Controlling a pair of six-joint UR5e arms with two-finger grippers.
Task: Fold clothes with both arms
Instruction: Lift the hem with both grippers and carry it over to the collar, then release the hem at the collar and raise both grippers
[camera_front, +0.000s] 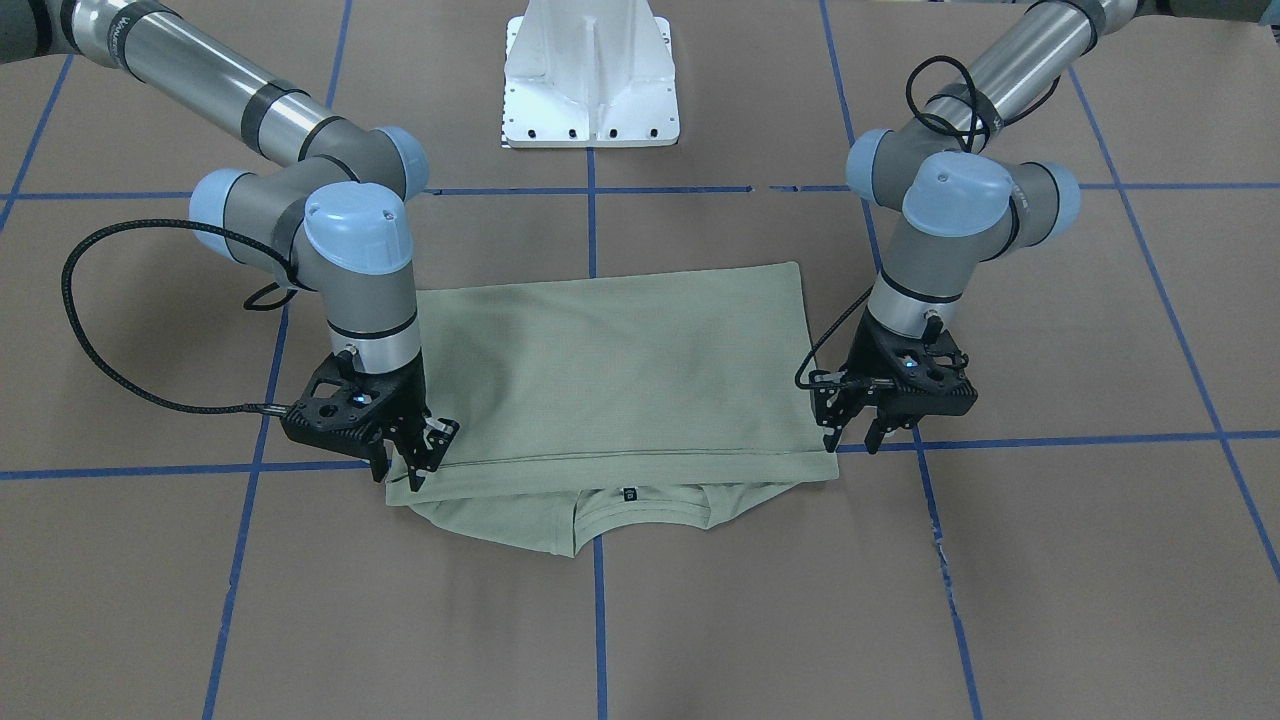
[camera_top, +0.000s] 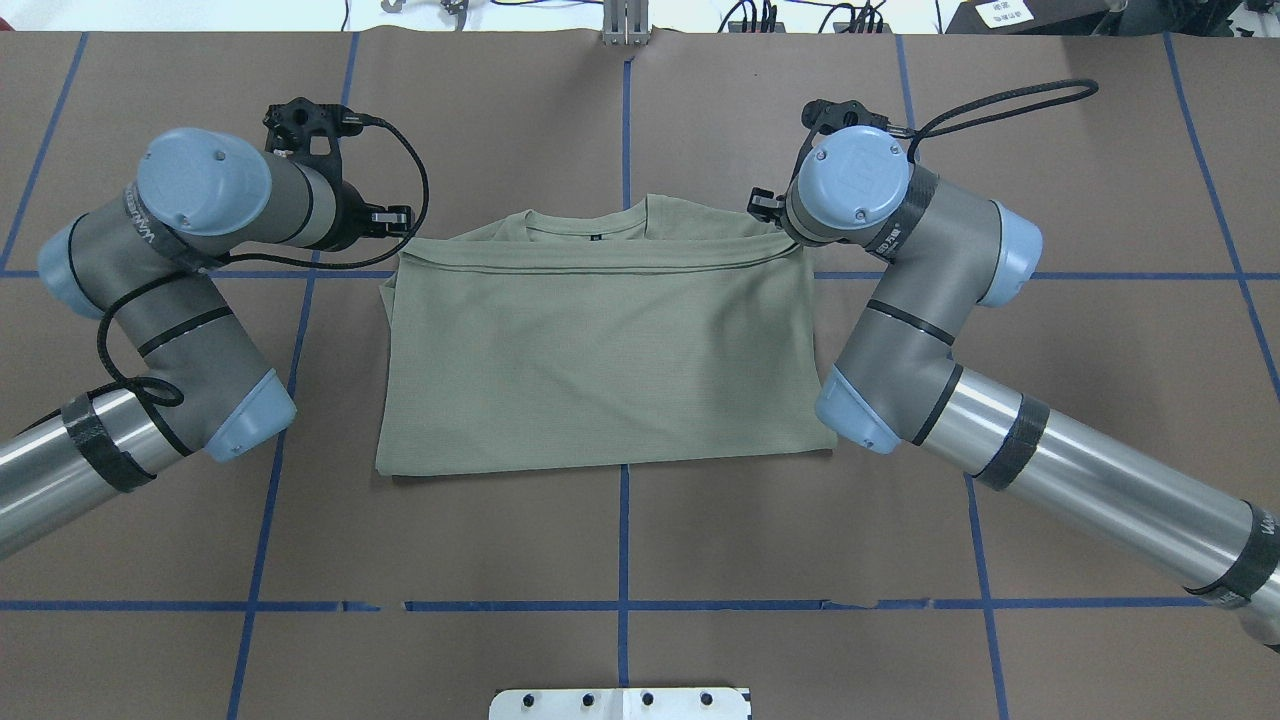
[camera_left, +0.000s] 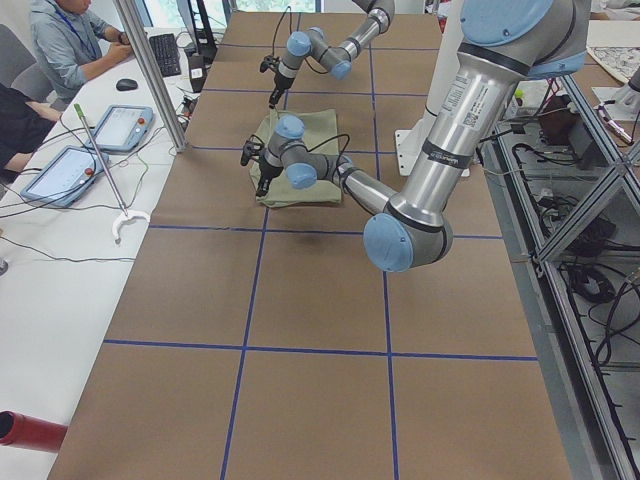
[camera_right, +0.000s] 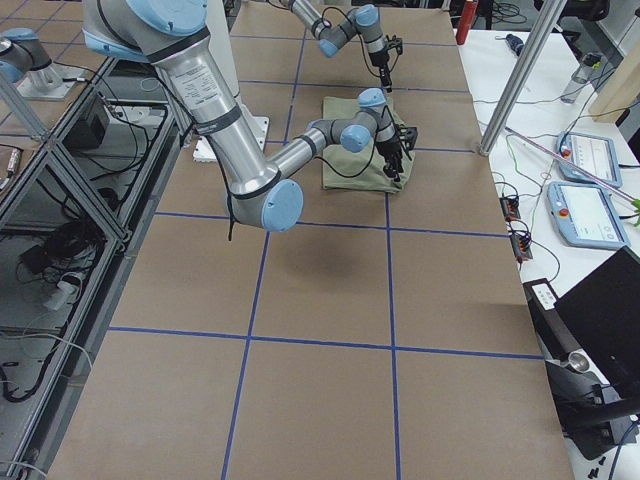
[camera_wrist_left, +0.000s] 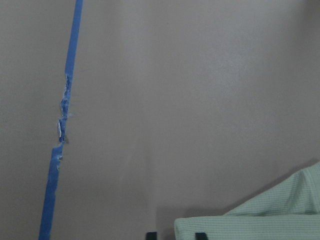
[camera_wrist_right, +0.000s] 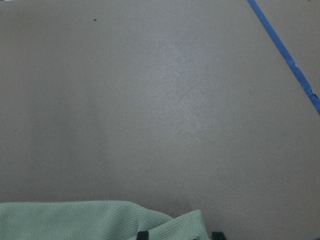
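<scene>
Two black claw grippers flank one pale sage-green knit shirt (camera_front: 620, 380), folded flat mid-table on brown paper. Robot's right gripper (camera_front: 405, 462) hovers open over the shirt's folded corner; left gripper (camera_front: 852, 437) hangs beside the opposite corner, fingers narrowly parted, gripping nothing.

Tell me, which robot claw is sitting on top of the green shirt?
The right gripper. Its fingers overlap the shirt at one corner, while the left gripper hangs just beside the opposite corner, over bare table.
</scene>
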